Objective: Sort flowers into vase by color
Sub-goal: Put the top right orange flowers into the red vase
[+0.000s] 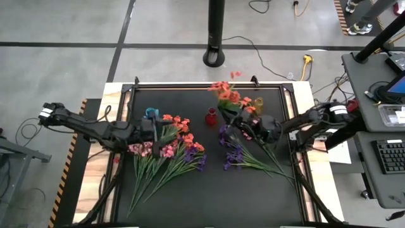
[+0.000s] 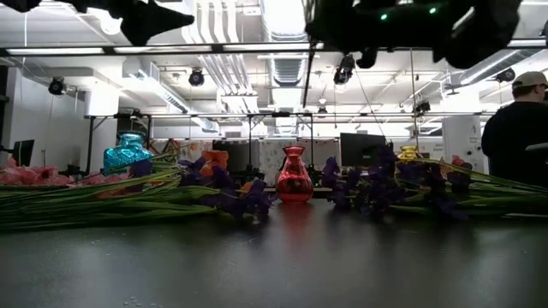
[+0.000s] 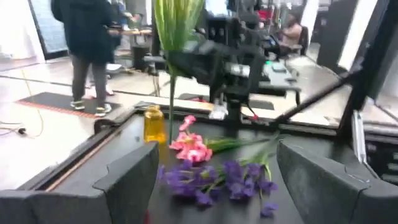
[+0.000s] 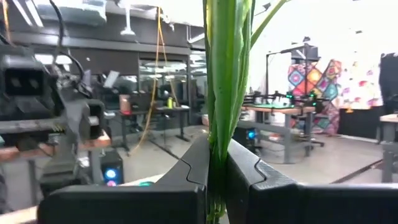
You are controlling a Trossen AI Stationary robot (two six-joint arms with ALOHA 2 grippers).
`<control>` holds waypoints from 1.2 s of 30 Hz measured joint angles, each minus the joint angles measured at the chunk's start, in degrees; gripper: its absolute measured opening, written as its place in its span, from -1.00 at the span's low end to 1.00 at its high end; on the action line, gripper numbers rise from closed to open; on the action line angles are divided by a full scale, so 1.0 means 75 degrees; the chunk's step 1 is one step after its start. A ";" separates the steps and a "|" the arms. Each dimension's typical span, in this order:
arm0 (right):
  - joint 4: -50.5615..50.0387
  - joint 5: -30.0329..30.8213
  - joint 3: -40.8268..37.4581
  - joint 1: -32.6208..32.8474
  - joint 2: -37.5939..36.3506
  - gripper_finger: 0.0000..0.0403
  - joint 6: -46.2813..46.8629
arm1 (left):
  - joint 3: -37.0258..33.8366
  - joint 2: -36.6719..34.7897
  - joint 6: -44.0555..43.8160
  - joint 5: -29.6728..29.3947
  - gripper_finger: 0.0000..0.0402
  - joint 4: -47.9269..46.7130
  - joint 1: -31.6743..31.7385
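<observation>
Dark fingers of the right claw [image 4: 217,171] clamp a bundle of green stems [image 4: 225,74] that rise upright between them. Left claw [image 3: 217,180] is spread wide above the counter [image 1: 209,196], holding nothing. Loose flowers [image 1: 168,155] lie fanned on the counter's left half, purple sprigs [image 1: 237,155] right of centre. Farther back, a red vase [image 1: 211,116] stands mid-counter, a blue vase [image 1: 150,113] to its left and a yellow vase [image 1: 258,102] toward the far right corner.
</observation>
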 joint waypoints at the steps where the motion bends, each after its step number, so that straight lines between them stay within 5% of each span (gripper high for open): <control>1: 0.0027 -0.0024 0.0107 -0.0074 0.0119 -0.91 -0.0046 | -0.0047 -0.0135 -0.0004 0.0007 0.54 -0.0004 -0.0003; 36: 0.0185 -0.0140 0.0554 -0.1360 0.1629 -0.91 0.0284 | -0.0162 -0.0289 -0.0263 -0.0563 0.54 -0.0011 0.0012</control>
